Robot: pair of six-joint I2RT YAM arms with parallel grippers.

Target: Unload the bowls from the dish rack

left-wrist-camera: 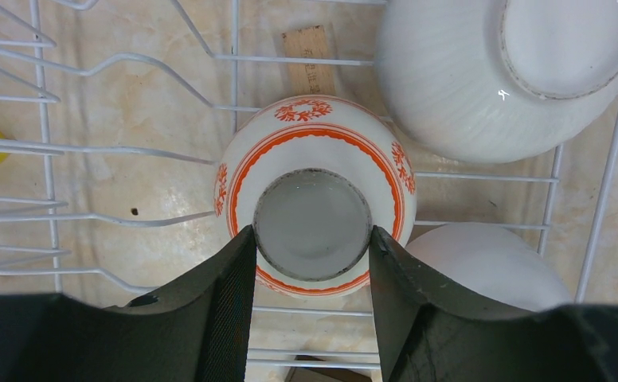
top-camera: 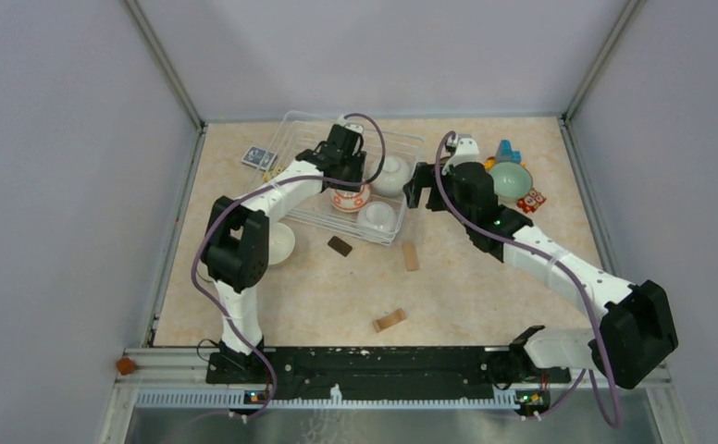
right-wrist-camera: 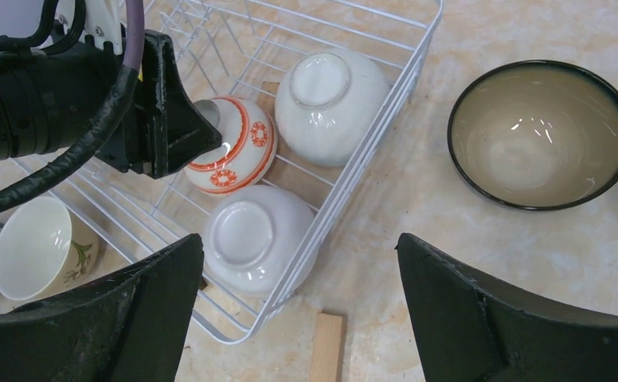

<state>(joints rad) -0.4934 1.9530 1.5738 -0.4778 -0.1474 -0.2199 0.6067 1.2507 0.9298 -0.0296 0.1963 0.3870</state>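
white porcelain with orange-red bands: that's the orange-patterned bowl, sitting upside down in the dish rack, and the left gripper has it. from where i stand the two dark fingers are pressed against opposite sides of its raised foot ring, clamped on it as far as i can tell. that makes sense, since the ring is the one narrow part an upturned bowl offers from above. two plain white bowls are also in the rack, base up, one just behind and one just in front, both crowding the patterned one, so i'd guess a straight lift is the safe way out. the right gripper hangs just off the middle of the rack's right side with its jaws wide apart, holding nothing. a dark-rimmed bowl sits upright on the table outside the rack.
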